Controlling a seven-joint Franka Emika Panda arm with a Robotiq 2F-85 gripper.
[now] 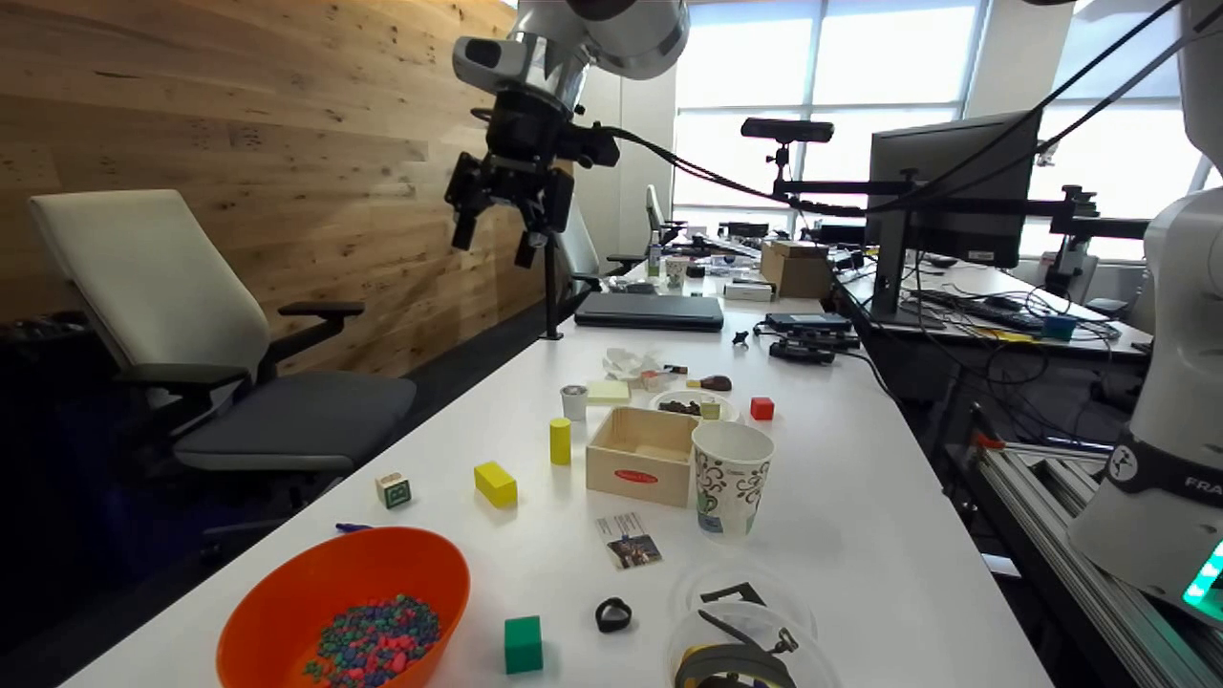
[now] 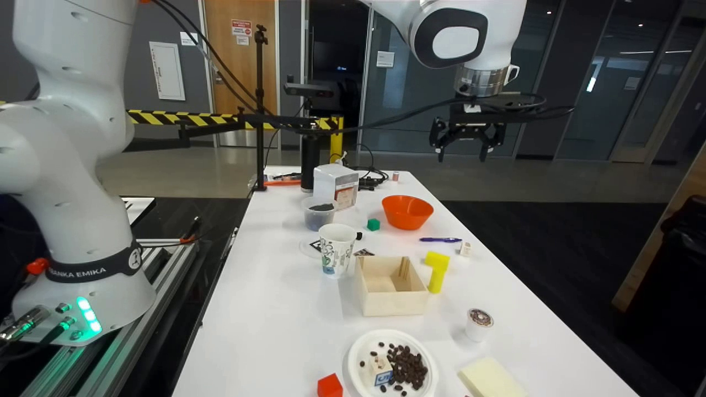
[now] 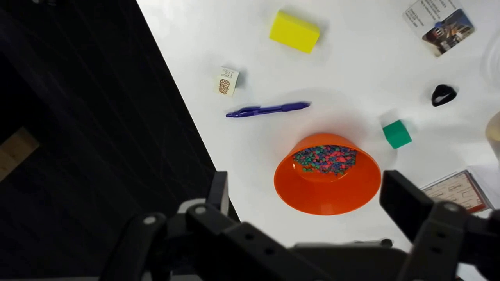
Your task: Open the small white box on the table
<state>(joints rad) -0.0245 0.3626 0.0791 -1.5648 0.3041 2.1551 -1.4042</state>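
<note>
Small white box [image 2: 336, 186] sits on the table [image 2: 276, 314], well below the gripper [image 2: 462, 152] and off to the side nearer the arm's base [image 2: 83, 298], with no contact between the two. The gripper hangs high, its fingers [image 3: 404, 203] spread wide with nothing between them. Lower down, the orange bowl [image 2: 408, 221] shows through the gap in the wrist view, while what I take to be the printed side of the box peeps out past one finger, partly covered. In an exterior view the top of the box looks flat, so I judge it to be closed; how the lid fastens is too small to make out. The step in hand seems to be the approach, at the very start of the job. Next, the gripper should travel sideways past the bowl toward the base, at about this height, and come down only once it is over the box. A plastic tub [image 2: 319, 221] stands just beside the box, also below the gripper and to its base side, so the descent wants care; whether tub and box touch I cannot tell. Bringing the fingers closer together first would probably help in catching the lid's edge, and I would expect a light box to slide or tip when prised.
</note>
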